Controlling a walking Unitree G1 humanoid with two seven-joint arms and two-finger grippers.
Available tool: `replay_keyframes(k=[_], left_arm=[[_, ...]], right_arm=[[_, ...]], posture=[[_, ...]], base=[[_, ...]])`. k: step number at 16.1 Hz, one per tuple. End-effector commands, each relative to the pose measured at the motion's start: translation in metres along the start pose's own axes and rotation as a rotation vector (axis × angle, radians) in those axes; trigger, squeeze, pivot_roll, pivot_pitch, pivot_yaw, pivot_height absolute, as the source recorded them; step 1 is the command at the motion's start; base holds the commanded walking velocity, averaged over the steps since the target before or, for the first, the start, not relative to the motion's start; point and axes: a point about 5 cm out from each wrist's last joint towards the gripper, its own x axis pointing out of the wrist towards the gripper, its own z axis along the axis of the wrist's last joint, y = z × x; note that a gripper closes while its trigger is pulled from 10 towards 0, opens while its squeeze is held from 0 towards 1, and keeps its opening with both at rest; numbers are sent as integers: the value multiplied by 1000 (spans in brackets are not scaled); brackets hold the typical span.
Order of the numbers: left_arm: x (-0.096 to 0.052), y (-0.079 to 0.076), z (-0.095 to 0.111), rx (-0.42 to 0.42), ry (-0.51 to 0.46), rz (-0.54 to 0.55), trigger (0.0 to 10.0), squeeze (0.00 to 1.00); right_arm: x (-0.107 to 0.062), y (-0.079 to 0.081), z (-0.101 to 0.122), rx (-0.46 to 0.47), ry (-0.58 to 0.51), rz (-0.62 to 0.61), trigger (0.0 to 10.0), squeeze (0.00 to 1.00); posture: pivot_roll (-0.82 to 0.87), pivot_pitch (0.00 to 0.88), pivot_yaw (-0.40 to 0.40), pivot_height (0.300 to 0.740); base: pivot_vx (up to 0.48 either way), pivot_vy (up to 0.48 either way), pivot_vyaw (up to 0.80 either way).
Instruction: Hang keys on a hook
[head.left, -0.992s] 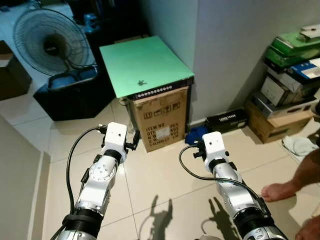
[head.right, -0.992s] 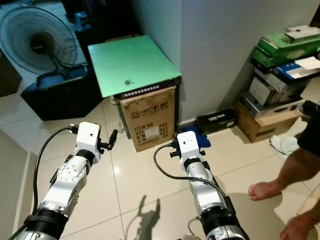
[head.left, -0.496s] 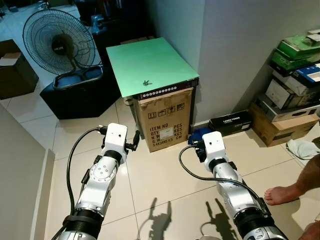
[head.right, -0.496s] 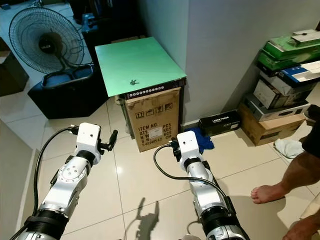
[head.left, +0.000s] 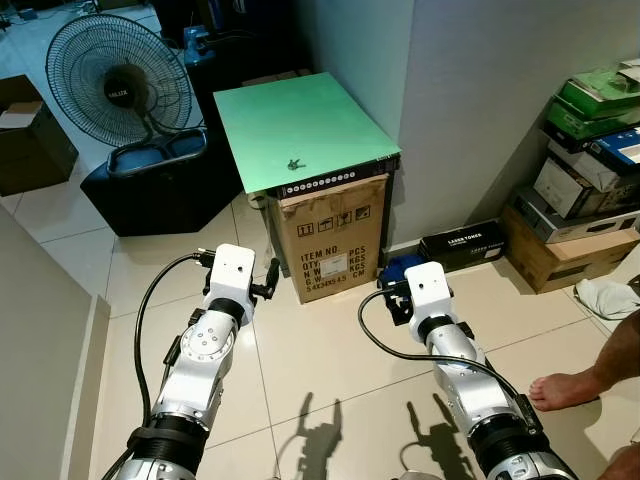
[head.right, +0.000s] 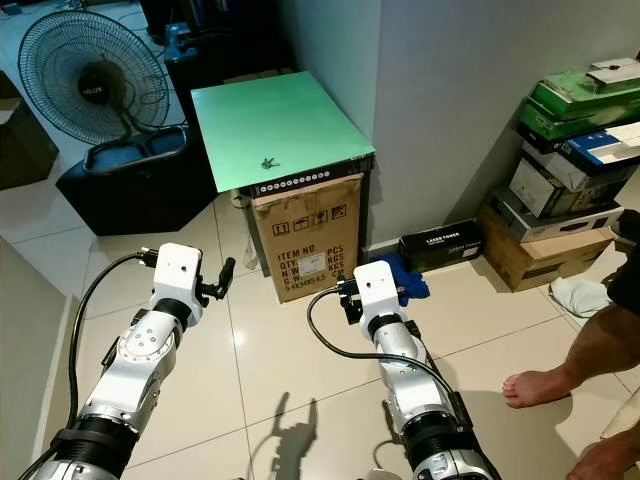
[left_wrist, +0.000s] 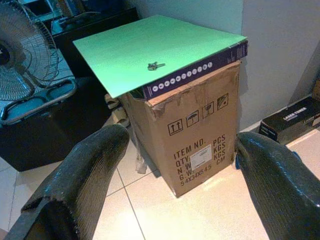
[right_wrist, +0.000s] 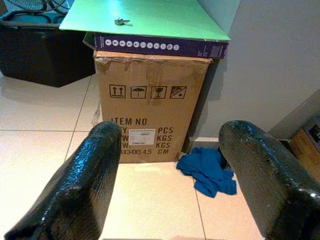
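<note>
While both silver arms reach forward over the pale tiled floor (head.left: 320, 360), the left gripper (left_wrist: 175, 190) and the right gripper (right_wrist: 170, 175) each hold their black fingers well apart, with nothing between them. Just ahead stands a brown cardboard box (head.left: 335, 240) printed with shipping marks, set against the grey wall (head.left: 480, 90). A crumpled blue cloth (right_wrist: 207, 170) lies on the tiles beside the foot of the box. A green board (head.left: 300, 125) lies flat across the box top, overhanging it, and the keys (head.left: 293, 164) rest on that board near its front edge, well apart from both grippers. To the robot's right, a person's bare foot (head.left: 565, 388) stands on the floor near stacked boxes (head.left: 590, 150). Farther off on the left, a standing fan (head.left: 120, 85) rises behind a dark bin (head.left: 160, 190).
</note>
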Motion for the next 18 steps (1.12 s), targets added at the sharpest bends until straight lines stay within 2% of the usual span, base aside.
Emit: replay_keyframes(k=[1,7,8,9,10,13,14,18], left_arm=[[0,3,-1,13,10,10,10000,0],[-1,3,-2,14,9,4,10000,0],[-2,7,-4,-75,14,48,10000,0],[-3,10,-5,-156,15,87,10000,0],[-4,12,-5,-199,14,117,10000,0],[-6,9,-6,-133,17,120,10000,0],[-6,8,-4,-149,-2,101,10000,0],[-6,10,-3,-111,-4,121,10000,0]], right_arm=[[2,4,2,-11,-8,19,10000,1000],[1,0,-1,-22,6,-15,10000,1000],[2,-3,5,26,-15,-44,10000,0],[3,-6,7,66,-23,-64,10000,0],[4,-9,8,91,-20,-83,10000,0],[5,-10,8,84,-17,-87,10000,0],[5,-9,8,83,-12,-82,10000,0],[6,-5,8,64,-12,-69,10000,0]], posture=[[-160,0,88,740],[-161,0,87,740],[-160,0,83,740],[-162,0,75,740],[-161,0,73,740],[-156,0,64,740],[-153,0,62,740],[-152,0,67,740]], base=[[0,0,0],[0,0,0],[0,0,0],[0,0,0],[0,0,0],[0,0,0],[439,0,0],[467,0,0]])
